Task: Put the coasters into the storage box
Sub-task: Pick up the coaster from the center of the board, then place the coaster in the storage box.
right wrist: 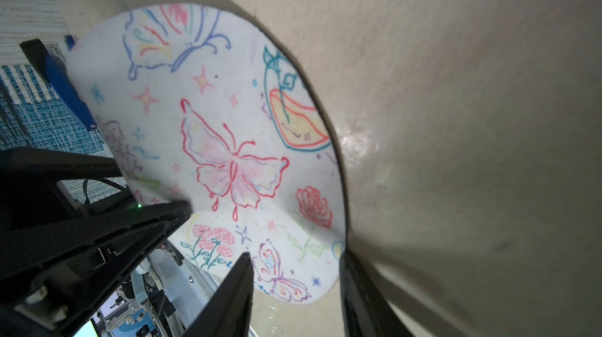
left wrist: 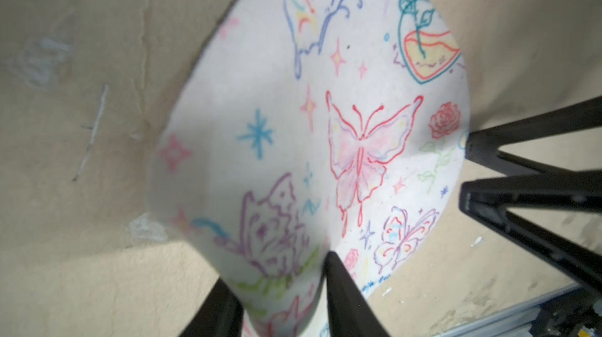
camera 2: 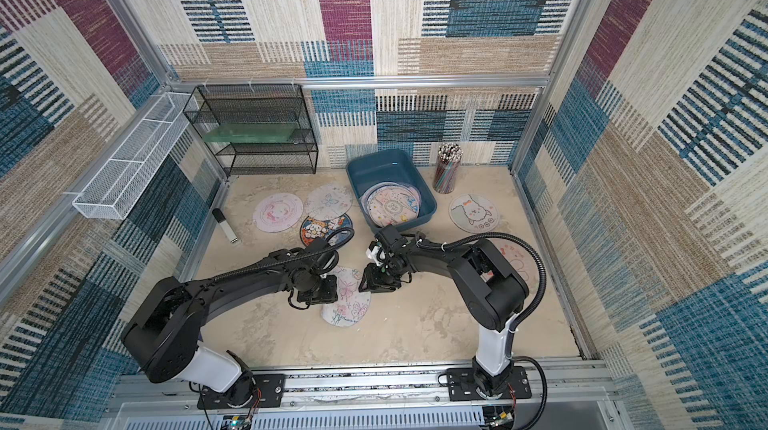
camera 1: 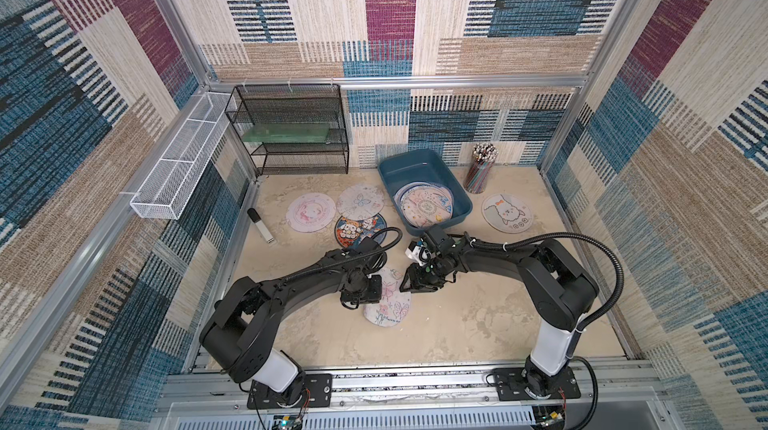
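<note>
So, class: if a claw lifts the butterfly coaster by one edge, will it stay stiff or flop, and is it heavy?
Probably floppy: the butterfly coaster bows off the table and curls inside the left claw. Likely light: its edge looks very thin. Its fuzzy face may grip rather than slip, though that is uncertain.

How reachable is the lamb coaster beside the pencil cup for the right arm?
Probably yes: the lamb coaster lies flat and uncovered on that arm's side, but the right end effector is occupied at the butterfly coaster.
</note>
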Action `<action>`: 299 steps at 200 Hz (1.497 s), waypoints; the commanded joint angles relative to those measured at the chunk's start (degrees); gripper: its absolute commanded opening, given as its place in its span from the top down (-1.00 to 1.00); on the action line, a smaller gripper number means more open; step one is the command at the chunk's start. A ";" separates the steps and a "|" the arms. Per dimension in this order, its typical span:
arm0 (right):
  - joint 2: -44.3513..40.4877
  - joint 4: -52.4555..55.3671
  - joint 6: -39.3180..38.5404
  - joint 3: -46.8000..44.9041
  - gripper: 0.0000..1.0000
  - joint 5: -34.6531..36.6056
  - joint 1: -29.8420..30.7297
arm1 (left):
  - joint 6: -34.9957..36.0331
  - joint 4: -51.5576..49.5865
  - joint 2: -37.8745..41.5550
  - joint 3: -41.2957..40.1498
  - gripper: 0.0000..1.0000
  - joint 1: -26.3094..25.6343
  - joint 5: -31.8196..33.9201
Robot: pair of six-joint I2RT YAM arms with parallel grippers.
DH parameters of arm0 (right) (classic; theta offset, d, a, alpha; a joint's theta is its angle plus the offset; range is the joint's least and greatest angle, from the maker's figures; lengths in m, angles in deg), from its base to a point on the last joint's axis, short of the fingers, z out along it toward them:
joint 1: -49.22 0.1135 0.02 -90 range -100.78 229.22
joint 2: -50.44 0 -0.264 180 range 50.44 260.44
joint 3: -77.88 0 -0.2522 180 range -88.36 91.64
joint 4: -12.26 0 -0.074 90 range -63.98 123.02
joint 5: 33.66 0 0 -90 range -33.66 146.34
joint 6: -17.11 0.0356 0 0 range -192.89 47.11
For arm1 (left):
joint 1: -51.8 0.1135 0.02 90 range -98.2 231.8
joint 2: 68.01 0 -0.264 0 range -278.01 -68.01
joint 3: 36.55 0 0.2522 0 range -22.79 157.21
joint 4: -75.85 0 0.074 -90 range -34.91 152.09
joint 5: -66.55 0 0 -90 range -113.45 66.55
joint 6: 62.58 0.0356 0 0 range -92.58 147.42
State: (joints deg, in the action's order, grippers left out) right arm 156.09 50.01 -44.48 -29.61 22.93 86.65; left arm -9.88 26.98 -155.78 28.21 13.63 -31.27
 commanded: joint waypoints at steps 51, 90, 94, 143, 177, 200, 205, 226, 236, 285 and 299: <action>-1.78 4.72 0.73 -2.24 0.00 8.01 -0.81 | -0.15 -2.70 1.41 1.55 0.62 -0.05 1.20; -6.33 3.42 0.71 -4.59 -0.27 6.84 -2.97 | 1.06 -5.63 2.20 6.68 0.72 -0.15 1.81; -6.86 3.32 0.69 -4.80 -0.31 6.73 -3.32 | 1.33 -5.99 2.25 7.53 0.73 -0.13 1.88; -13.49 3.47 -0.17 -7.03 -0.65 5.37 -8.18 | 4.54 -10.85 1.52 19.75 0.75 -0.22 2.98; -16.70 4.32 -1.50 -8.15 -0.74 4.44 -12.05 | 7.34 -12.60 -2.06 29.07 0.75 -0.23 1.96; -18.91 4.32 -1.85 -9.46 -0.76 3.47 -14.45 | 9.59 -13.01 -5.86 35.98 0.75 -0.23 1.21; -19.30 4.40 -1.99 -9.67 -0.76 3.44 -14.83 | 10.13 -13.21 -6.93 37.70 0.75 -0.23 1.18; -20.60 4.87 -2.60 -10.52 -0.77 3.13 -16.27 | 13.05 -13.47 -12.36 45.85 0.75 -0.19 0.65; -21.12 5.05 -2.80 -10.79 -0.78 2.96 -16.89 | 14.55 -14.42 -15.64 50.48 0.75 -0.14 -0.09; -23.78 6.60 -4.15 -12.22 -0.81 2.30 -20.20 | 20.20 -17.41 -32.59 74.44 0.75 -0.06 -4.47; -24.58 7.06 -4.55 -12.82 -0.81 2.08 -21.15 | 21.33 -19.39 -38.57 83.60 0.75 0.03 -5.68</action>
State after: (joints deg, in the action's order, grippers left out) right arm 132.72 55.82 -47.56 -41.70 25.84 66.67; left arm 6.82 10.56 -187.36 101.10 13.54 -33.52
